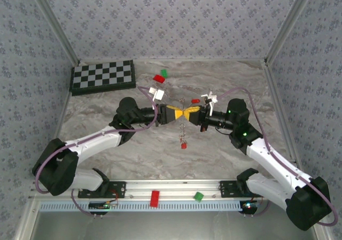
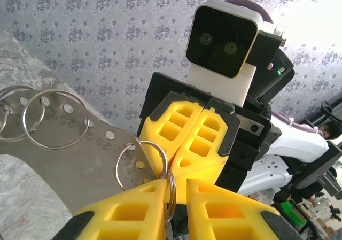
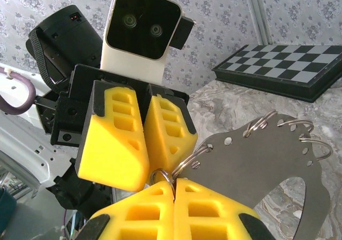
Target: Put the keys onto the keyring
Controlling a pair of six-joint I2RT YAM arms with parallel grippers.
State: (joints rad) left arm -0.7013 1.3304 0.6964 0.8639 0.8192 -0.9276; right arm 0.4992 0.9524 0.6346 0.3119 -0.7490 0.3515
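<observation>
Two hands pinch the keyring [image 3: 256,160] tip to tip: right hand [image 3: 173,185] clamped on a wire loop, left hand [image 2: 176,185] nearly closed on a loop too. One red key [image 1: 196,100] lies just beyond the right hand's fingers.

Light: bright and even, falling from above.
Glare: washing out the left wrist view's right.
Focus: softening up close.

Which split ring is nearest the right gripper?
The end ring, at the grey plate's near corner, reaching the right gripper's tips; the other rings hang farther along.
</observation>
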